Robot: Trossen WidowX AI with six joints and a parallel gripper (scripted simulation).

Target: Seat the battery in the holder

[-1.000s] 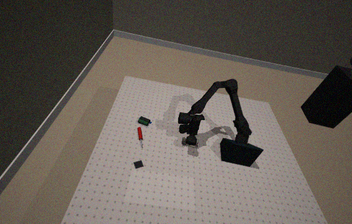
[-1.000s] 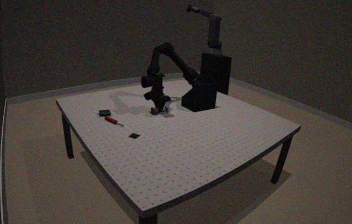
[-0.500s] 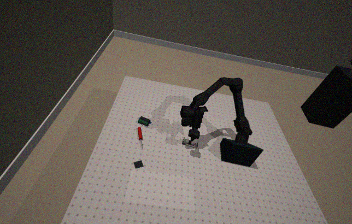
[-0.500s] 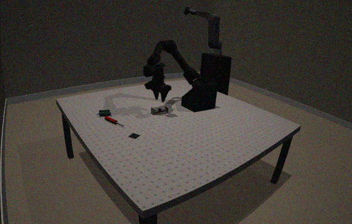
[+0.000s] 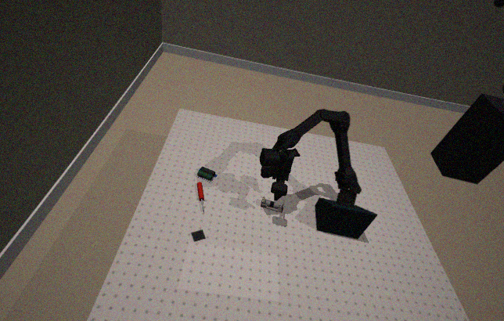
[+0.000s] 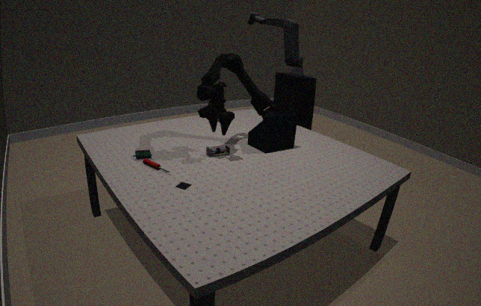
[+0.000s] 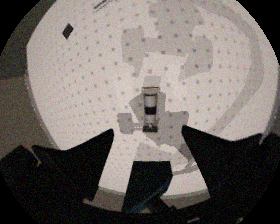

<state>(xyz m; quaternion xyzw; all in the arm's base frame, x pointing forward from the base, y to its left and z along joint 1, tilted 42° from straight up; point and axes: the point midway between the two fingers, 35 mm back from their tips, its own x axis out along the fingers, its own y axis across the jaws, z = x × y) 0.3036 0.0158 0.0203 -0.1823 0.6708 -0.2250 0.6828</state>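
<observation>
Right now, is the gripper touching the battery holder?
No. In the exterior view the open gripper hangs above the holder, with bare table visible between them.

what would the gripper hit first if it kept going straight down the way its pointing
Most likely the holder with the battery in it. The open gripper hangs above it, pointing down, and the wrist view shows the holder straight ahead between the fingers. Exact alignment is hard to judge.
</observation>
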